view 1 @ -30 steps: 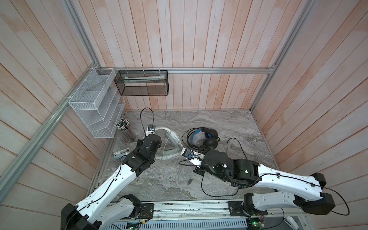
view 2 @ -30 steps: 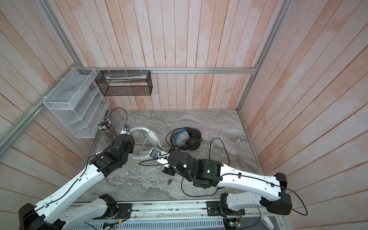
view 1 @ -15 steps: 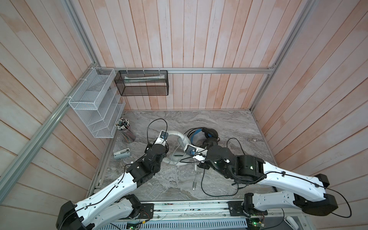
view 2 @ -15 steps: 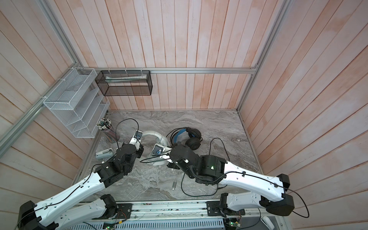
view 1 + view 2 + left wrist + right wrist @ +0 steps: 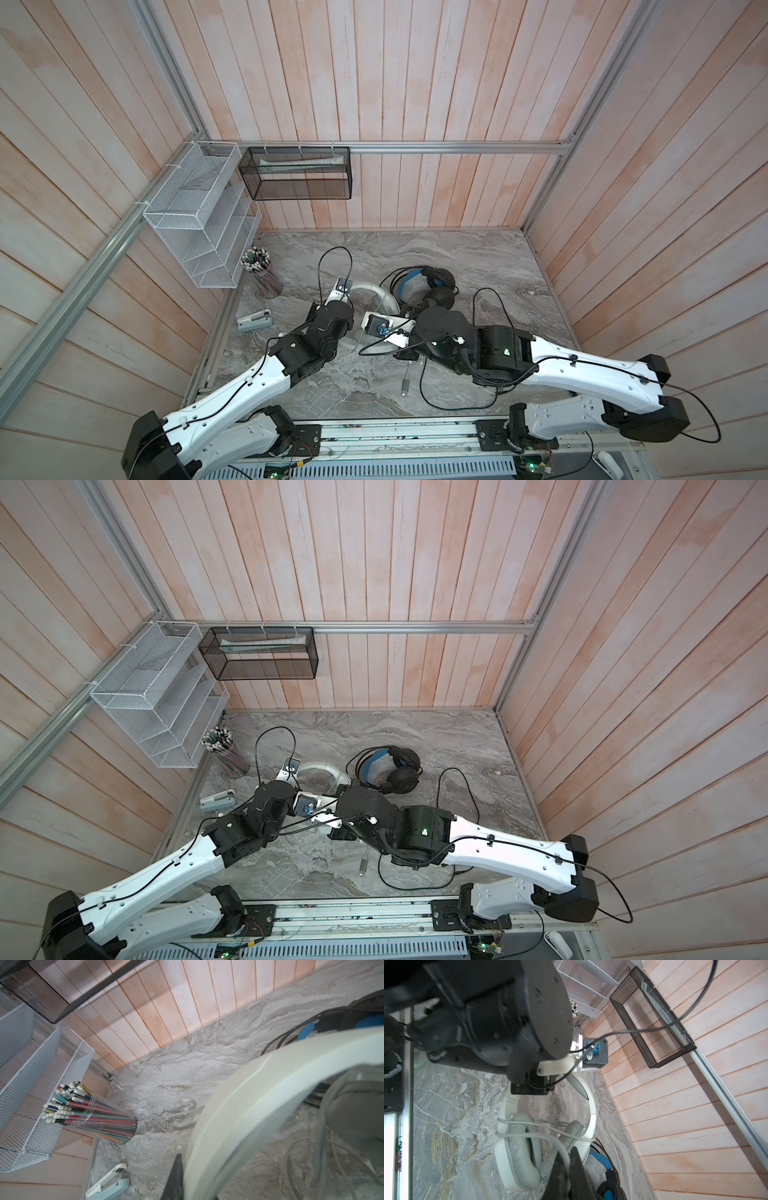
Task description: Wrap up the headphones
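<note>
Clamping white headset, left pincer; right pincer closed tight on white cable.

Surfaces from my console — mostly matt, little shine.

I read the tabletop as grey veined stone, matt and faintly grainy; the wall planks as pale washed wood, unglossed. White headset: smooth matt plastic band, ear cushions of soft, wrinkled leatherette; white cable smooth and rubbery. Black headset: matt black shells, blue lining — padded, I think. Rack is white-coated wire mesh, basket black metal mesh, rail brushed aluminium. Pencil cup is clear glossy plastic.
</note>
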